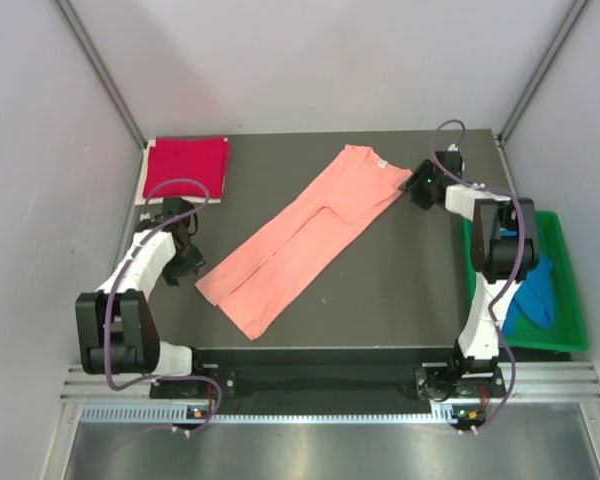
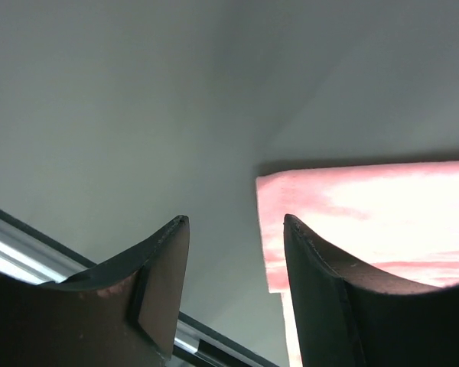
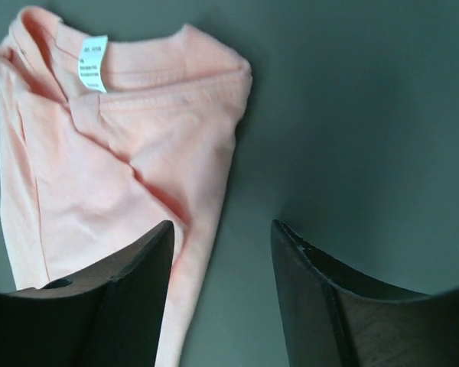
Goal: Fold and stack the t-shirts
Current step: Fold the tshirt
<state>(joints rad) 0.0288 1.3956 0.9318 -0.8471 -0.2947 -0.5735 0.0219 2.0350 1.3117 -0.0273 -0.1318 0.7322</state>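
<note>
The salmon-pink t-shirt (image 1: 305, 235) lies folded lengthwise in a long strip, diagonal across the table middle. Its collar and white label (image 3: 93, 61) show in the right wrist view (image 3: 99, 153). My right gripper (image 1: 421, 186) is open and empty just off the collar end. In its own view (image 3: 220, 225) one finger hangs over the shirt's edge and the other over bare table. The crimson-red t-shirt (image 1: 186, 165) lies folded at the back left; it is out of sight in the left wrist view (image 2: 367, 214). My left gripper (image 1: 177, 212) is open and empty (image 2: 237, 219) just in front of it. The bright blue t-shirt (image 1: 535, 290) lies crumpled in the tray.
A green plastic tray (image 1: 577, 320) sits off the table's right edge beside the right arm. Grey walls enclose the back and sides, with a metal rail (image 2: 30, 256) at the left wall.
</note>
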